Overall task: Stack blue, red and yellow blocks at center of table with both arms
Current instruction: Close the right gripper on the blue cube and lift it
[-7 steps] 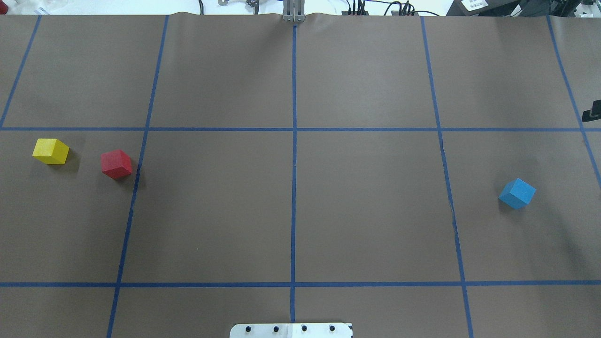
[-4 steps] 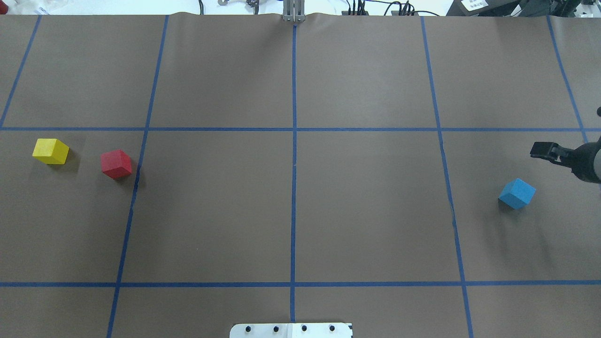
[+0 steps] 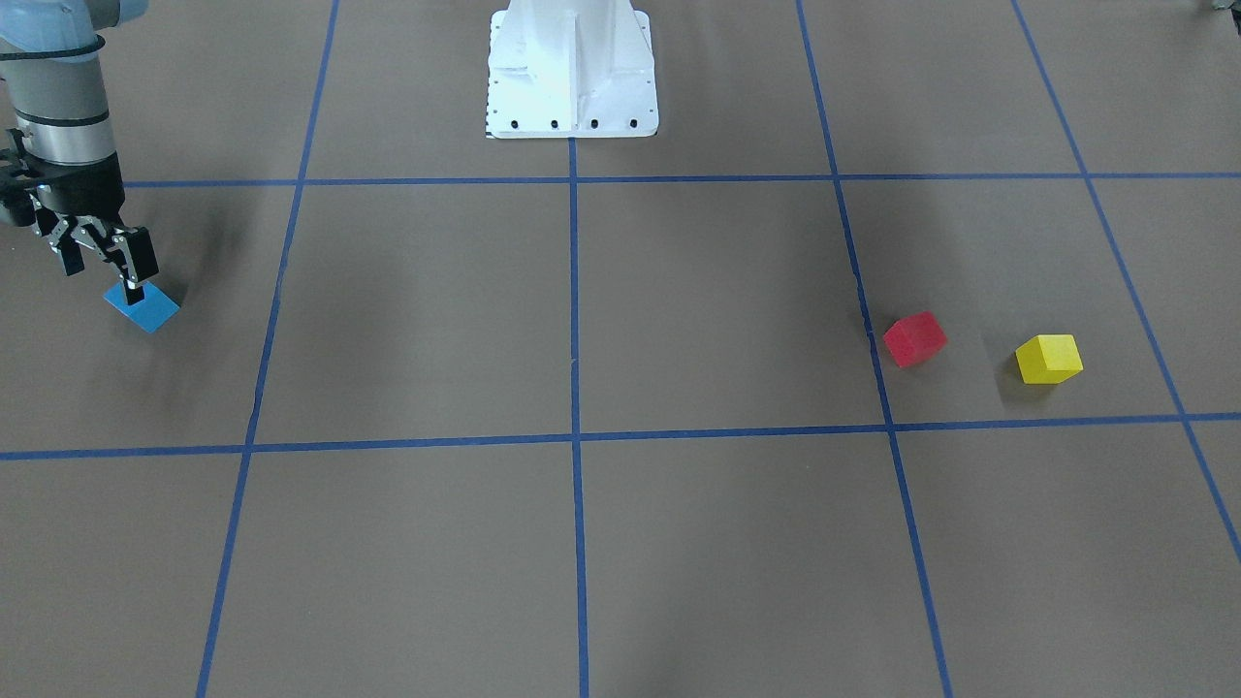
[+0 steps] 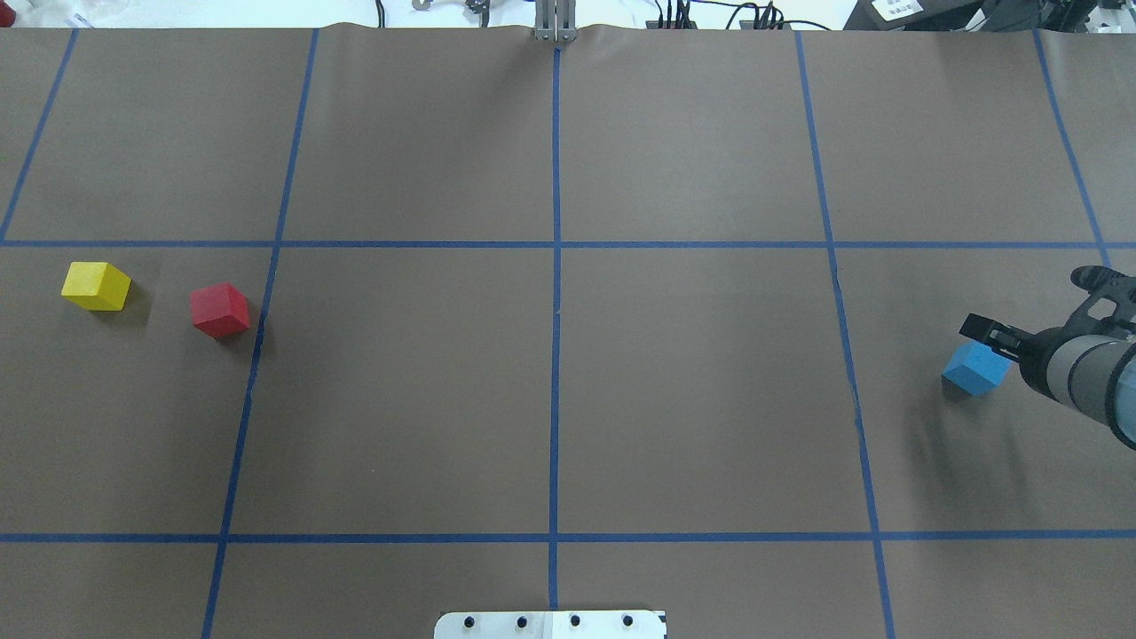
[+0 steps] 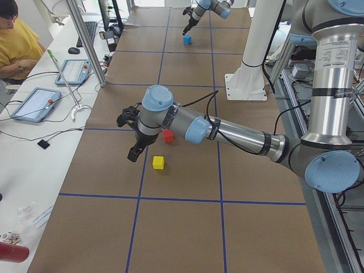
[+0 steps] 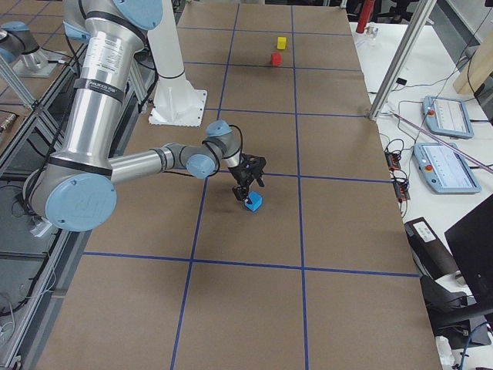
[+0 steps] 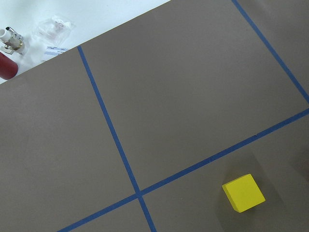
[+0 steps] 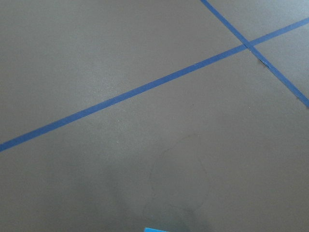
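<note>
The blue block (image 4: 974, 368) lies at the right of the table, but at the left in the front view (image 3: 143, 308). My right gripper (image 4: 1038, 302) hangs open just above it, fingers spread either side (image 3: 102, 260); only a sliver of blue (image 8: 157, 229) shows in the right wrist view. The red block (image 4: 219, 310) and yellow block (image 4: 95, 285) sit apart at the far left. My left gripper (image 5: 129, 135) shows only in the exterior left view, hovering near the red (image 5: 168, 135) and yellow (image 5: 158, 162) blocks; I cannot tell if it is open. The left wrist view shows the yellow block (image 7: 243, 193).
Blue tape lines grid the brown table cover. The robot's white base plate (image 4: 550, 624) sits at the near edge. A side bench holds tablets, and an operator (image 5: 17, 40) sits there. A red bottle (image 7: 7, 67) lies off the table's left end.
My right arm has come in from the right edge and down toward the blue block, now over it. The blocks have not moved.
</note>
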Robot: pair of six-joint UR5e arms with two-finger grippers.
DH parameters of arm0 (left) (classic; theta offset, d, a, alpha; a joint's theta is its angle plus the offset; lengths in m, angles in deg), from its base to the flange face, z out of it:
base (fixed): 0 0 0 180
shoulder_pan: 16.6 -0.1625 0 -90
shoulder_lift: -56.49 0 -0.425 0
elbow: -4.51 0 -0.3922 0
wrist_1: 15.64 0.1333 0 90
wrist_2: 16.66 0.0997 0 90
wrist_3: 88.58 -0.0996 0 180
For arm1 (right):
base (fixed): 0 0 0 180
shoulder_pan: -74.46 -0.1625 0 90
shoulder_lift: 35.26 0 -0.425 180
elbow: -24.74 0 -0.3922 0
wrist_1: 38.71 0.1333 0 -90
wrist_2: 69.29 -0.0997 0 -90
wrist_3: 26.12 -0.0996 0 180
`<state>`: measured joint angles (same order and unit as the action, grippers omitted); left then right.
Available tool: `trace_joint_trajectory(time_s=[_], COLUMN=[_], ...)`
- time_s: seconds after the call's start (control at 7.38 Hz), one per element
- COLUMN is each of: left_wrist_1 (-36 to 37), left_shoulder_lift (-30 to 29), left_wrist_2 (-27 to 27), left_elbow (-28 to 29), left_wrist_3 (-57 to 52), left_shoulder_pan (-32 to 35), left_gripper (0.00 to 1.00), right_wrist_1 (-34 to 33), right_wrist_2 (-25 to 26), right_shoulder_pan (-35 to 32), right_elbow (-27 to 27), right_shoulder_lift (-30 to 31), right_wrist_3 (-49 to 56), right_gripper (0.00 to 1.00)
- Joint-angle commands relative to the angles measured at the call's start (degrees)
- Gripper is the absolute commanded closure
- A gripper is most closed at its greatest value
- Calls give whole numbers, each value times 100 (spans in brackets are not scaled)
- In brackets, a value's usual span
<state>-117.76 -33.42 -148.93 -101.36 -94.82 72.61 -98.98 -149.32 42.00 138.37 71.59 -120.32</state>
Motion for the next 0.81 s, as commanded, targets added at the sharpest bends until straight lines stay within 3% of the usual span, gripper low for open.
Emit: trace_joint_trajectory(time_s=[0.0, 0.27, 0.41, 0.54, 0.68], left_wrist_1=[0, 0, 0, 0, 0], left_shoulder_lift=[0, 0, 0, 0, 0], left_wrist_2=[0, 0, 0, 0, 0], left_elbow=[-4, -4, -4, -4, 5], left_wrist_3=[-9, -9, -9, -9, -9], left_shoulder_pan=[0, 0, 0, 0, 0], left_gripper=[0, 0, 0, 0, 0], right_wrist_1=[-2, -106, -273, -301, -423], right_wrist_2=[339, 584, 699, 708, 822], right_shoulder_pan=[336, 591, 662, 662, 671], right_elbow=[-262, -324, -315, -324, -298], right_shoulder_lift=[-120, -120, -164, -190, -191], right_wrist_3=[-430, -668, -861, -819, -740], right_gripper=[0, 1, 40, 99, 100])
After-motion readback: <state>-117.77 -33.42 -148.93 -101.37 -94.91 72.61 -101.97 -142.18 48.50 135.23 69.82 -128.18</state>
